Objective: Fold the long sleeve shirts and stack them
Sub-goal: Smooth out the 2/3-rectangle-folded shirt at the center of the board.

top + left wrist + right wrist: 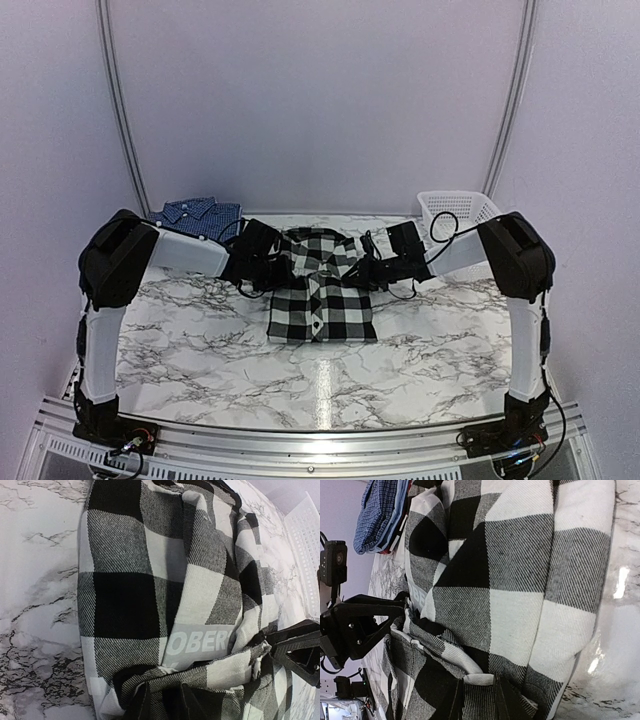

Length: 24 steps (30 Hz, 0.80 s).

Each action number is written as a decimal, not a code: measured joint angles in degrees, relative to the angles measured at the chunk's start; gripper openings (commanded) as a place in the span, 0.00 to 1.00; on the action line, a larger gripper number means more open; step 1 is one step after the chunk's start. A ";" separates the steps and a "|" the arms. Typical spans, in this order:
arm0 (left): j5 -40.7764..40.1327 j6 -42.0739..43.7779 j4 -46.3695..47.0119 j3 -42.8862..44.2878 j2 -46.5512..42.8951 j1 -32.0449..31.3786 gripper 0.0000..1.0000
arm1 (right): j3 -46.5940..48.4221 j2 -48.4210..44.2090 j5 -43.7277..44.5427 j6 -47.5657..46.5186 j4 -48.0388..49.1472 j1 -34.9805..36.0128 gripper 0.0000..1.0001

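Note:
The black-and-white checked long sleeve shirt lies partly folded in the middle of the marble table, its lower half flat and its upper part bunched. My left gripper is at the shirt's upper left and my right gripper at its upper right. In the left wrist view the left gripper is shut on a fold of checked cloth below the white lettering. In the right wrist view the right gripper pinches the shirt's edge. Dark blue long sleeve shirts lie folded at the back left.
A white mesh basket stands at the back right, just behind the right arm. The blue shirts also show at the top left of the right wrist view. Bare marble table shows in front of the checked shirt.

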 measured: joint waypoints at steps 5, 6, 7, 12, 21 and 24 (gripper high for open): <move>0.04 0.70 -0.11 0.00 0.26 0.46 0.23 | 0.83 -0.22 0.20 -0.28 -1.38 -0.02 0.23; 0.04 1.11 -0.20 0.00 0.22 0.46 0.25 | 1.01 -0.55 0.39 -0.42 -2.03 0.00 0.23; 0.07 1.44 -0.35 0.02 0.09 0.46 0.26 | 1.07 -1.09 0.57 -0.52 -2.71 0.11 0.23; 0.46 2.49 -2.01 0.04 -3.15 0.46 0.27 | 2.10 -5.01 1.64 -1.05 -5.01 1.64 0.23; 1.20 0.55 -1.44 -7.58 -19.30 -0.02 0.24 | 5.62 -6.47 1.70 -0.48 -4.44 11.17 0.24; 2.99 -1.03 0.42 -13.79 -22.05 -0.94 0.24 | 6.97 -5.33 1.38 -0.33 -4.11 13.44 0.23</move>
